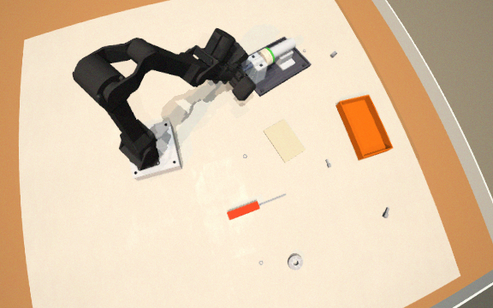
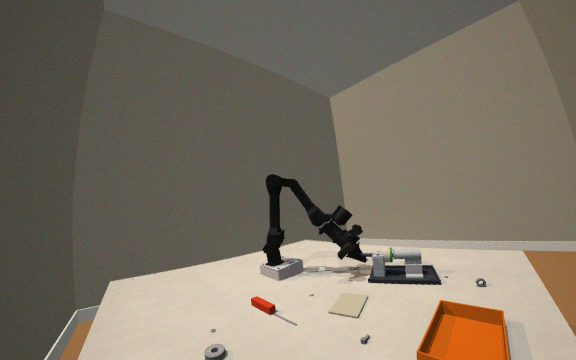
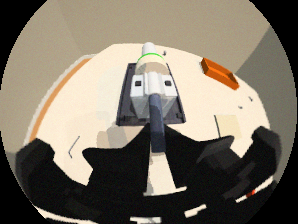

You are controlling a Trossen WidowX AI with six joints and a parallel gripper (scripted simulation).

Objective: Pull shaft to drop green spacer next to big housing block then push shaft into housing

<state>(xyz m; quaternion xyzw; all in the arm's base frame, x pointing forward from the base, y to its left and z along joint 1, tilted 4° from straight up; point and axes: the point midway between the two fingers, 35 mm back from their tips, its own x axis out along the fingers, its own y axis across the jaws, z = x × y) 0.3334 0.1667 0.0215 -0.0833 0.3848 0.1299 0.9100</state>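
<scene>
My gripper (image 1: 246, 70) (image 2: 365, 258) (image 3: 153, 125) is shut on the dark blue-grey shaft (image 2: 368, 255) (image 3: 156, 120), at its free end. The shaft runs into the light grey support block (image 1: 257, 64) (image 2: 378, 266) (image 3: 151, 89). Beyond the block, cream spacers (image 1: 266, 56) (image 2: 386, 255) (image 3: 151, 67) sit around the shaft line. The green spacer (image 1: 270, 55) (image 2: 391, 254) (image 3: 150, 54) is upright between them and the white cylindrical housing (image 1: 284, 48) (image 2: 408, 254) (image 3: 148, 48). Any gap at the green spacer is too small to tell.
The parts stand on a dark base plate (image 1: 268, 87) (image 2: 404, 281) (image 3: 123, 114). An orange tray (image 1: 351, 130) (image 2: 473, 308) (image 3: 218, 74), a cream pad (image 1: 284, 141) (image 2: 349, 305) (image 3: 229, 126), a red screwdriver (image 1: 243, 210) (image 2: 263, 305), a grey ring (image 1: 290, 262) (image 2: 214, 356) and small screws lie on the table.
</scene>
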